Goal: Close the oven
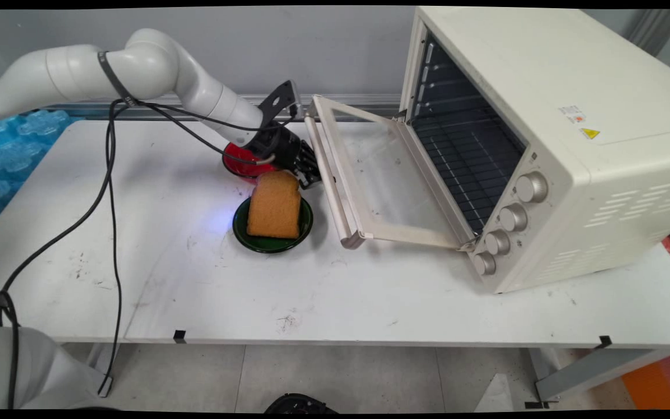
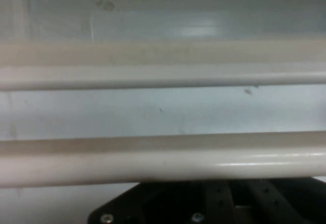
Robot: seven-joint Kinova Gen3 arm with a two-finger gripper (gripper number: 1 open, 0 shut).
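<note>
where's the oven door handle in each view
Main view: the oven door handle is the cream bar along the open door's left edge, just right of the gripper.
Hand view: the oven door handle runs as a cream bar across the lower picture.
Shared landmark: the door's glass pane.

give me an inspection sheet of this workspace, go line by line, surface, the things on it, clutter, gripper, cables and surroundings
Surface: white table, scuffed with dark marks.
Things: cream toaster oven at the right, its glass door hanging open with the handle outward; slice of bread leaning upright on a green plate; red bowl behind it, partly hidden by the arm.
Clutter: nothing seen.
Gripper: gripper sits low between the bread and the door handle, close to the handle; open or shut cannot be told.
Cables: black cables hang from the arm down past the table's front edge.
Surroundings: grey wall behind; blue packing material at the left.
</note>
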